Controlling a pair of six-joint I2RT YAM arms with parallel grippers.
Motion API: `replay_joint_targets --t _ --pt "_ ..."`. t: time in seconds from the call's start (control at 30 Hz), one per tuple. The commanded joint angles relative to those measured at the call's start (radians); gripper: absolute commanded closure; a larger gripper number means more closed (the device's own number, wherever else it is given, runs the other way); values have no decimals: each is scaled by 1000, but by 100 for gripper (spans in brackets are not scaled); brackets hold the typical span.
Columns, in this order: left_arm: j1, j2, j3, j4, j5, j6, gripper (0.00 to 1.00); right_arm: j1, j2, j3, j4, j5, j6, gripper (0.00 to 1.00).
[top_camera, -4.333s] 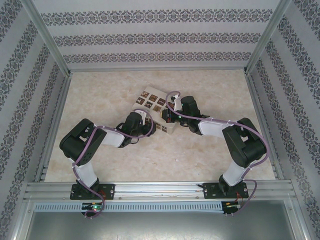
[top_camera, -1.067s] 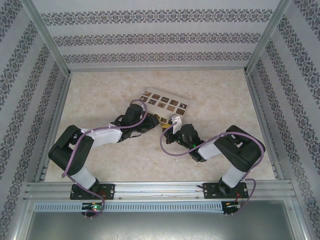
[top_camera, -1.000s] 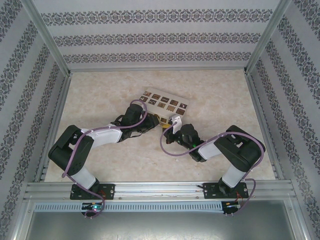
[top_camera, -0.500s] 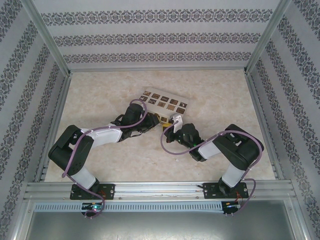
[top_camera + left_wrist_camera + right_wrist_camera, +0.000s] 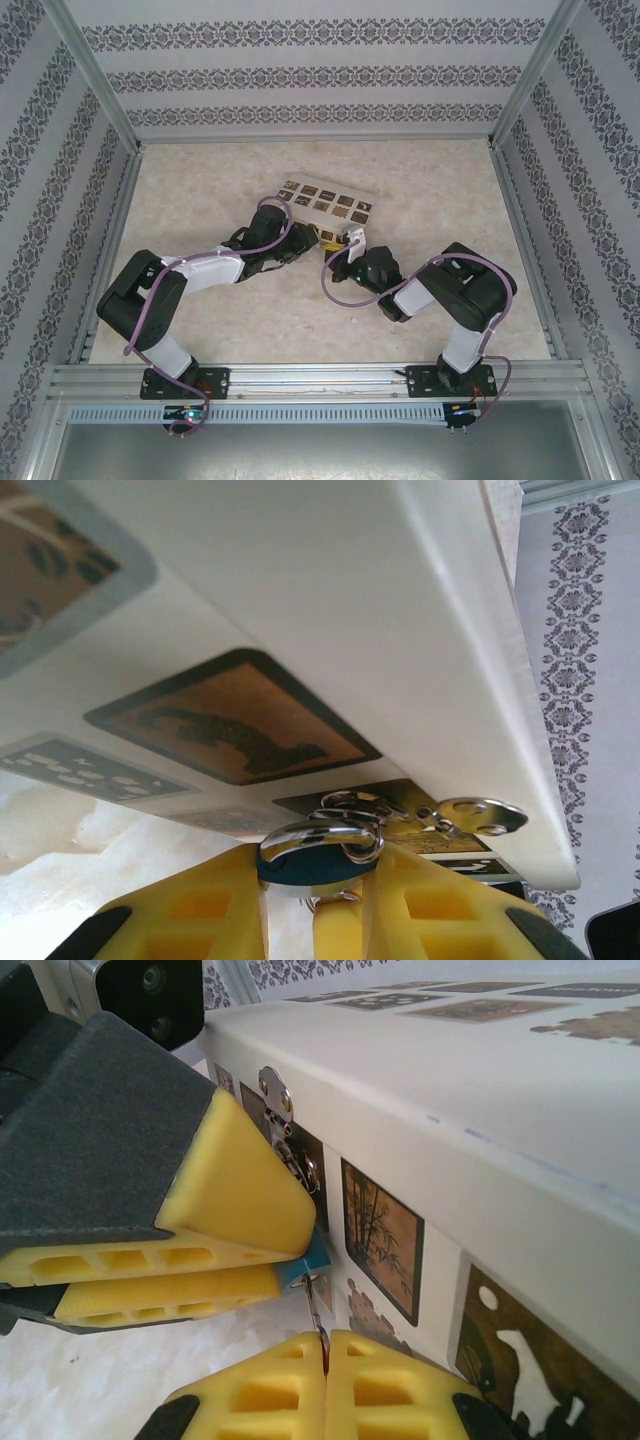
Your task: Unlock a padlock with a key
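My left tool [image 5: 315,885]: pads pinched on the blue padlock [image 5: 305,868], whose shackle hangs from the latch [image 5: 470,815]. My right tool [image 5: 325,1360]: closed tight on the key [image 5: 318,1308], tip at the padlock. Both just beside the cream box [image 5: 480,1110], above the surface [image 5: 420,180]

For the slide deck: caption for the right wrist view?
Right gripper pinches the key, tip at the blue padlock that the left gripper clamps beside the cream box.
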Motion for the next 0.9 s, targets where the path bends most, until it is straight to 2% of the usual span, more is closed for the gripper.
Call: replay_joint_targets --t 0.0,0.47,0.87 --pt "-15 1 39 28 92 -12 76 -11 26 60 91 -41 20 100" --pt "-15 1 37 7 117 20 76 -59 43 102 109 -160 41 100" --pt "2 -2 48 3 147 18 76 -59 39 73 107 -186 57 100"
